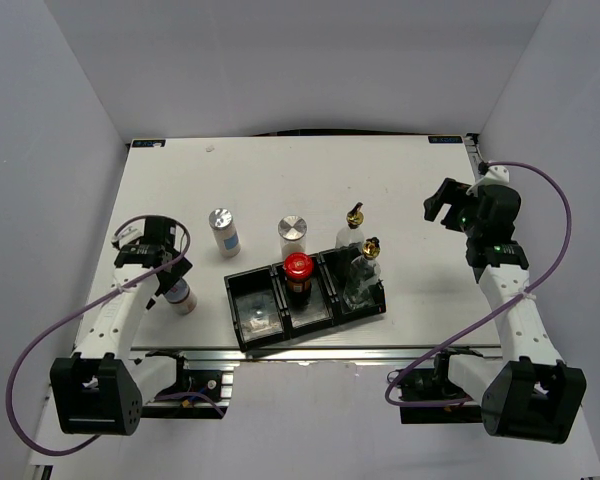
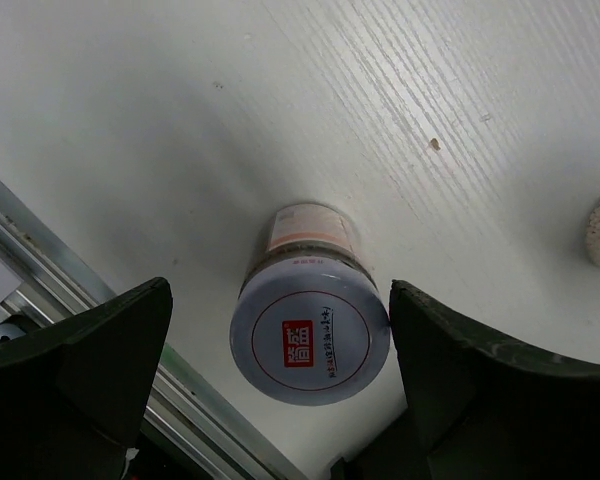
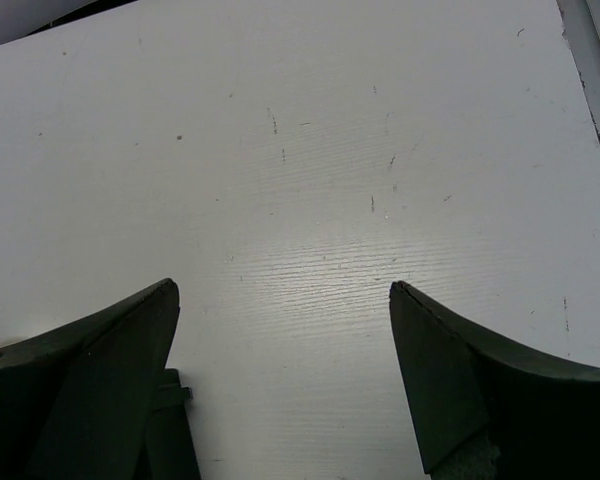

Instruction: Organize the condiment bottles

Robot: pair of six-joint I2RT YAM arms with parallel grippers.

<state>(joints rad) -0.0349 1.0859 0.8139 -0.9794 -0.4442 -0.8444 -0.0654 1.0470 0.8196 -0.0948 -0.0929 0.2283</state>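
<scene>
The left gripper (image 2: 280,290) hangs over a pale-lidded jar (image 2: 310,335) at the near left of the worktop (image 1: 280,170), its fingers (image 2: 90,380) wide and, it seems, not touching it. The right gripper (image 1: 442,205) is also wide open, at the far right. The black tray (image 1: 240,320) holds the red-lidded jar (image 1: 298,270) in the middle and one glass bottle (image 1: 363,272) at right; the second glass bottle (image 1: 352,222) and two shakers (image 1: 223,230) stand just behind.

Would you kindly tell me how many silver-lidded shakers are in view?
2. First shaker stands behind the tray, near its left end; second shaker right of it, behind the tray's middle. None appears hidden.
</scene>
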